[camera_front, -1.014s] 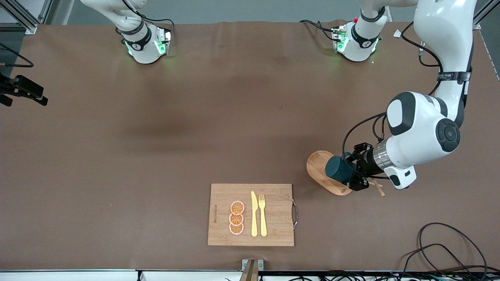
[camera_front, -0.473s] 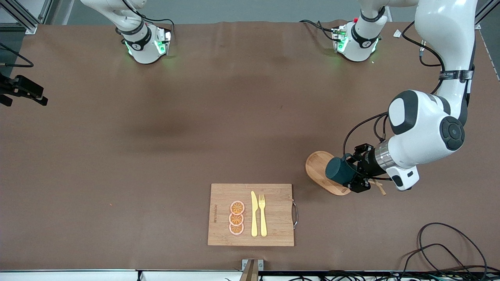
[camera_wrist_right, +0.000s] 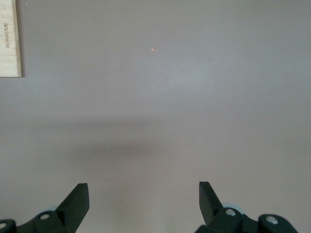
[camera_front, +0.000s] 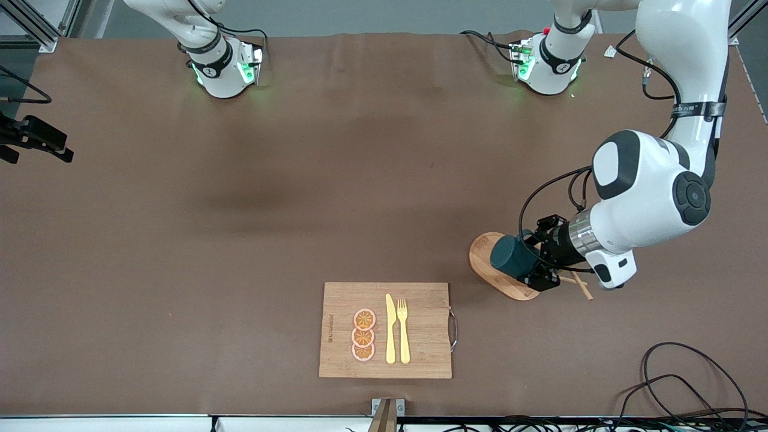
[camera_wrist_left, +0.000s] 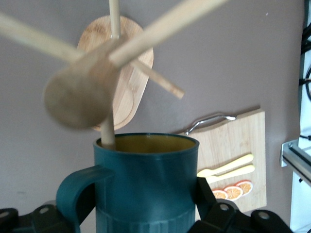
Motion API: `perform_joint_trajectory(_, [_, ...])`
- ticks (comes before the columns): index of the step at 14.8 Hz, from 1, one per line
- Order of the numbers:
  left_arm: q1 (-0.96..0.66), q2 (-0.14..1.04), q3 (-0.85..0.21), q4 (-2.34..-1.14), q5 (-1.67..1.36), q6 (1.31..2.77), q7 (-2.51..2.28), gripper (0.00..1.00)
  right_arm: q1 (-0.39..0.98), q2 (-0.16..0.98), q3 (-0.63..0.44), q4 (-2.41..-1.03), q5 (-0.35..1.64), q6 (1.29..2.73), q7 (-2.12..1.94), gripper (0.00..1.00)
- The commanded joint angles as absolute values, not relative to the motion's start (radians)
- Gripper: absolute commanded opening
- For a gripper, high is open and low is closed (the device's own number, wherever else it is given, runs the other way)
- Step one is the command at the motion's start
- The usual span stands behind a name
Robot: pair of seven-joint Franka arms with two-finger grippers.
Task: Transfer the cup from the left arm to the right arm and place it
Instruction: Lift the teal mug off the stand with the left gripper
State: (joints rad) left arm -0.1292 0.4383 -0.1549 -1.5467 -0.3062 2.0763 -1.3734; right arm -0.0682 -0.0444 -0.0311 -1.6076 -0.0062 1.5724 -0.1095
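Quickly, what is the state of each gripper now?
Left gripper: closed on the cup, over the wooden rack.
Right gripper: open, holding nothing, over bare table.

one cup (camera_front: pixel 509 258), three orange slices (camera_front: pixel 363 335), one knife (camera_front: pixel 390 329), one fork (camera_front: pixel 403 330)

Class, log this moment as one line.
left hand: shut on cup, over rack | right hand: open, waiting over table

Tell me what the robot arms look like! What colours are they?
Both arms are glossy white with rounded black joint caps and loose black cables. The left gripper and the right gripper have black fingers. Green lights glow at the bases.
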Motion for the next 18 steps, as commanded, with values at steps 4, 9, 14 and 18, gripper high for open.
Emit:
perform_joint_trajectory(4, [-0.130, 0.397, -0.239, -1.549, -0.310, 2.051, -1.456, 0.65, -0.078, -0.037, -0.025, -1.588, -0.003, 1.562, -0.124, 1.00])
perform_joint_trajectory(9, [-0.207, 0.399, -0.318, -1.488, -0.177, 2.059, -1.498, 0.62, -0.078, -0.037, -0.025, -1.586, -0.003, 1.562, -0.124, 1.00])
perform_joint_trajectory(14, [-0.385, 0.410, -0.316, -1.456, 0.018, 2.101, -1.583, 0.59, -0.081, -0.037, -0.025, -1.591, -0.003, 1.562, -0.126, 1.00])
perform_joint_trajectory(18, [-0.535, 0.437, -0.316, -1.454, 0.245, 2.138, -1.629, 0.52, -0.084, -0.037, -0.025, -1.594, -0.003, 1.563, -0.138, 1.00])
